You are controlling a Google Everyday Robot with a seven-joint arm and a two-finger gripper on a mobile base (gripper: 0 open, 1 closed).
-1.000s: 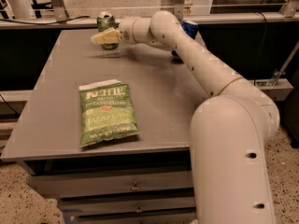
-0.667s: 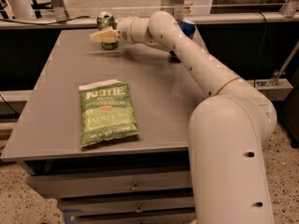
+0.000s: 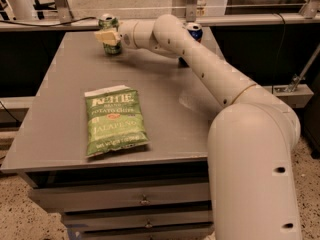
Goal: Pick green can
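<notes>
The green can (image 3: pixel 108 22), with a silver top, stands upright at the far left of the grey table (image 3: pixel 60 129). My gripper (image 3: pixel 109 37) reaches it from the right, and its pale fingers (image 3: pixel 105 35) are closing around the can's middle. The can's base rests on or just above the tabletop. The lower side of the can shows below the fingers.
A flat green jalapeno chip bag (image 3: pixel 115 120) lies in the middle of the table near the front. A dark blue can (image 3: pixel 194 31) stands at the far right behind my arm (image 3: pixel 200 64). A rail and dark shelving run behind the table.
My gripper and the green can have both shifted slightly left along the table's far edge. The chip bag has not moved, but the blue can has shifted slightly left.
</notes>
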